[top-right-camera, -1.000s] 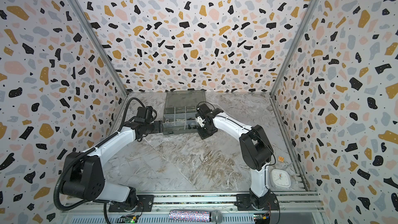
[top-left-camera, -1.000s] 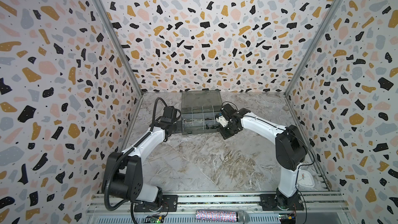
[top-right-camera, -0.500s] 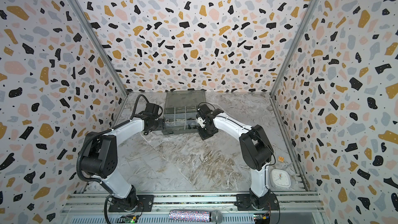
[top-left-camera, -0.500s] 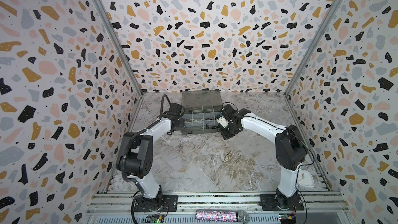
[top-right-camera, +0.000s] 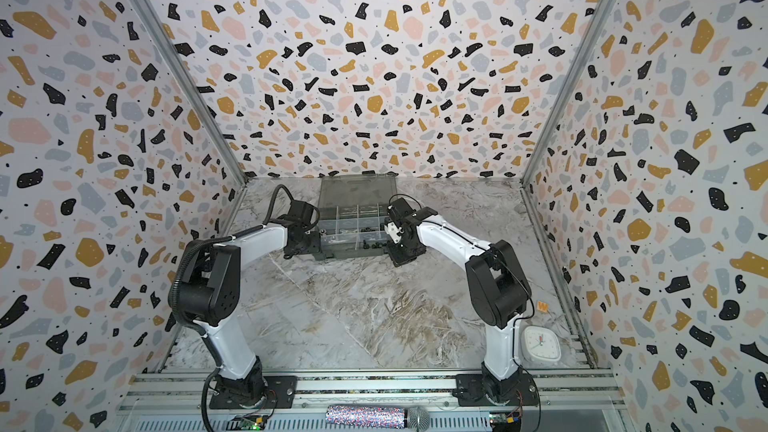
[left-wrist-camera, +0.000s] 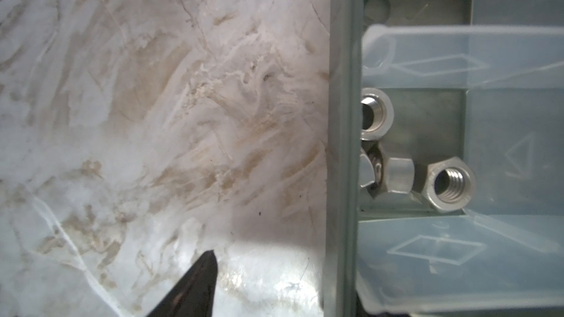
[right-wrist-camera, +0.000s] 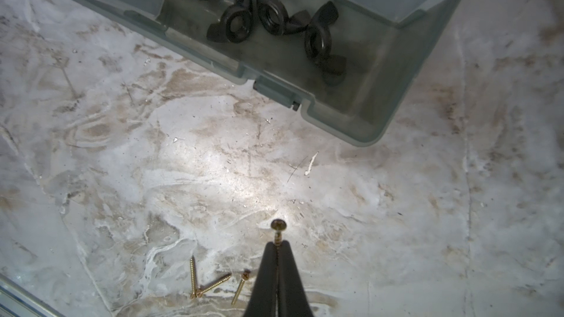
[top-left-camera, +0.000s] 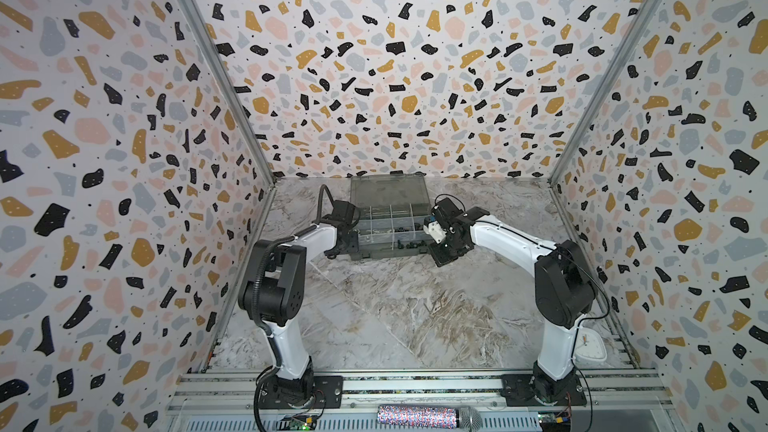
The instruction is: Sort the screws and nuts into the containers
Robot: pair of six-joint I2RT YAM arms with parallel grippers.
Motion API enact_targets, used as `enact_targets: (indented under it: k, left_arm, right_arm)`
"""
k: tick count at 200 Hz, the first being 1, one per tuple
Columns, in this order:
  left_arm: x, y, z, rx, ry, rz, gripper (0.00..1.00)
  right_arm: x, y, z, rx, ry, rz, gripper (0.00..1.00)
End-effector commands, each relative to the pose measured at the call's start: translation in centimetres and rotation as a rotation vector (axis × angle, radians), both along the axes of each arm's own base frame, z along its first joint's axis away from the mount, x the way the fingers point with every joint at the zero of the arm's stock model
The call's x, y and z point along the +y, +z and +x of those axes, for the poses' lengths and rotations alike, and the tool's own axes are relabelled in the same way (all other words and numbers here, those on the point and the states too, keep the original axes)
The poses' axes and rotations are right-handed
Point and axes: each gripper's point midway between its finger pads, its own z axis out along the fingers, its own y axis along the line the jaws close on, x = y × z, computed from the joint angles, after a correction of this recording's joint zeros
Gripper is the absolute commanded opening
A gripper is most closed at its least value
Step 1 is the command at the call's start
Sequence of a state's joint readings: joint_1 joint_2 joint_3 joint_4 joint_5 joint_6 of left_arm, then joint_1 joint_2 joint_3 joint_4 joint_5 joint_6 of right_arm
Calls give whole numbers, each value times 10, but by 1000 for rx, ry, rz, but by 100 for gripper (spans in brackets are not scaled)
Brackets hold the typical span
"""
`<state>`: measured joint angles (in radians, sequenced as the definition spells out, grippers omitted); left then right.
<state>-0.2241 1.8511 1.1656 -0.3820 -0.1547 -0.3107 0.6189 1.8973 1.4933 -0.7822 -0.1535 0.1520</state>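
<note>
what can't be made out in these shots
Left gripper: too small in both top views, and the left wrist view's edge cuts off all but one fingertip; open or shut is unclear.
Silver nuts: left wrist view, the organizer box wall covers part of one.
Brass screw: right wrist view, its shank is hidden between the shut right gripper's fingers.
Box contents: too small in both top views to tell apart.

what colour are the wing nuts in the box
Black; the wing nuts show best in right wrist view.
</note>
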Motion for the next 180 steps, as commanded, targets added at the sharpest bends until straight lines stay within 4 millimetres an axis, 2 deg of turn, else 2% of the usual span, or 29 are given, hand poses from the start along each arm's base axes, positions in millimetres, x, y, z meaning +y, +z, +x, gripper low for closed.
enact_targets:
  k: [1,43,107,180]
  left_arm:
    - [-7,-6,-12,17,-20,-21,54]
    - [-21,-12,-36,59,-80,-39,43]
    - [-35,-12,-80,94,-149,-55,40]
    - [-34,-5,-123,98,-164,-96,41]
  right_arm:
    - [-2,23,-5,-25,8,23,0]
    - [0,30,-2,-32,9,32,0]
    - [7,36,-3,-36,18,47,0]
    - [43,42,-9,-43,100,51,0]
